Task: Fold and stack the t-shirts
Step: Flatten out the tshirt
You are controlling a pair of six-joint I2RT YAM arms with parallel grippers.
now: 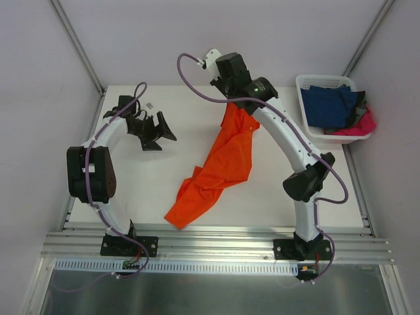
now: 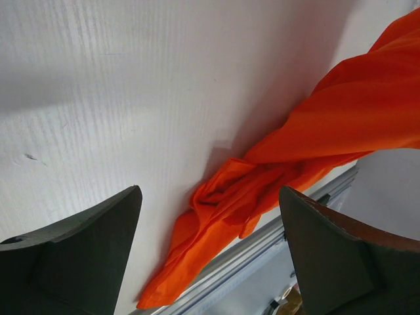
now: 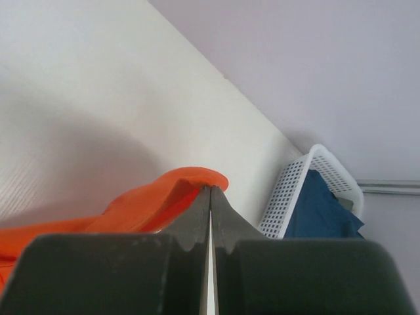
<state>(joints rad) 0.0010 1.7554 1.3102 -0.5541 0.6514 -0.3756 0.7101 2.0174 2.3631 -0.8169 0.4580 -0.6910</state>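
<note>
1. Top view: two arms and three t-shirts are visible.
   - The orange t-shirt (image 1: pixel 220 164) hangs from the right gripper (image 1: pixel 231 106) near the far middle of the table (image 1: pixel 151 190). Its lower end trails on the tabletop toward the near edge.
   - The left gripper (image 1: pixel 163 139) stands spread and empty, well apart from the cloth to its right.
   - One white slotted basket (image 1: pixel 300 82) sits at the far right corner. It holds the navy t-shirt (image 1: pixel 328 105) and the pink t-shirt (image 1: pixel 357 125).
2. Left wrist view: the two dark fingers (image 2: pixel 85 256) are parted, with nothing between them. Beyond them the orange cloth lies bunched and twisted on the white table by the near rail.
3. Right wrist view: the jaws are clenched together, pinching a fold of orange cloth at their tips. The basket stands behind to the right, with navy cloth showing inside.
</note>
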